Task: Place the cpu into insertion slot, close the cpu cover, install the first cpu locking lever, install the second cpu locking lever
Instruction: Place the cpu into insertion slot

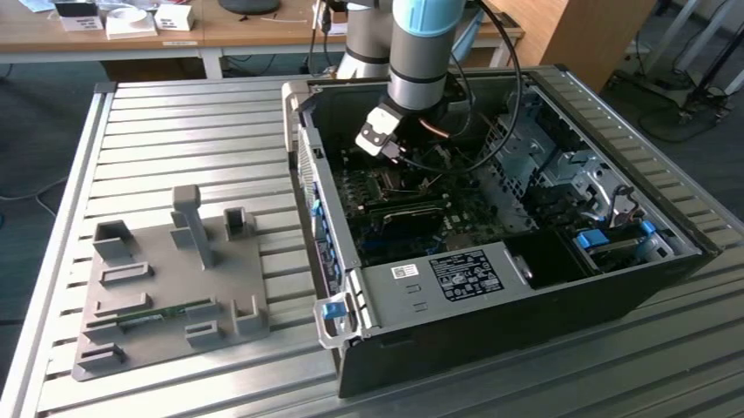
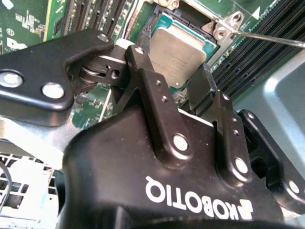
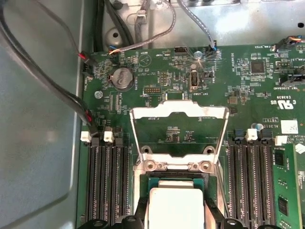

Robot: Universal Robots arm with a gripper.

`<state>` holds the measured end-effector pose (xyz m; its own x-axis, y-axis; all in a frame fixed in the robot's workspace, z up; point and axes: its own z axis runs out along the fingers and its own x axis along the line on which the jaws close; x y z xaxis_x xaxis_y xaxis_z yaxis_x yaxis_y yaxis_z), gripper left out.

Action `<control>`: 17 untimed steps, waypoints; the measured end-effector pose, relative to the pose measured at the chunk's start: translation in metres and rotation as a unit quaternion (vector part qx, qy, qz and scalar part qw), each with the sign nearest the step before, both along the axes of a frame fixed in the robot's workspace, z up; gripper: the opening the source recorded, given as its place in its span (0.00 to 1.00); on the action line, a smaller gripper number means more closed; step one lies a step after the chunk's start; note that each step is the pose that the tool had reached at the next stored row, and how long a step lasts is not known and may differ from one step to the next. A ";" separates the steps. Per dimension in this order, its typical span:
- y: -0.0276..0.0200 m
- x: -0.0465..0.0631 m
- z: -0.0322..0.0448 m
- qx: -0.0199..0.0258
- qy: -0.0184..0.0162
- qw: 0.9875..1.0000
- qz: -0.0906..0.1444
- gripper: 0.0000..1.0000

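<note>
In both wrist views the cpu (image 3: 174, 206) (image 2: 180, 51), a small square chip with a silvery top, sits between my black fingers (image 2: 143, 71), which press on two of its opposite sides. My gripper (image 3: 175, 215) (image 2: 167, 63) is shut on it, directly over the dark insertion slot (image 2: 158, 23) on the green motherboard (image 3: 248, 95). The cpu cover (image 3: 178, 109), a silver frame with a square window, stands raised on its hinge just beyond the chip. A thin wire locking lever (image 2: 269, 40) juts out beside the slot. In the exterior view the gripper (image 1: 393, 155) reaches down into the open computer case (image 1: 500, 287).
Black memory slots (image 3: 107, 181) (image 3: 248, 181) flank the slot on both sides. Cables (image 3: 47, 86) run along the case wall, near a coin battery (image 3: 123, 76). On the ribbed table, at the exterior view's left, a grey fixture plate (image 1: 174, 279) holds a green memory stick (image 1: 152, 315).
</note>
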<state>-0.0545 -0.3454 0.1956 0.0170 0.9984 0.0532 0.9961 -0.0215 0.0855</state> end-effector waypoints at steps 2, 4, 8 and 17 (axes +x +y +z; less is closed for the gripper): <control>0.0000 0.000 -0.0001 0.000 0.000 1.000 -0.001 0.54; 0.0000 0.000 -0.0005 0.000 0.000 1.000 -0.001 0.54; -0.0003 0.001 -0.0015 0.000 0.000 1.000 -0.001 0.54; -0.0003 0.001 -0.0023 0.000 0.000 1.000 -0.001 0.54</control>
<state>-0.0534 -0.3457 0.1933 0.0182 0.9984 0.0531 0.9961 -0.0227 0.0855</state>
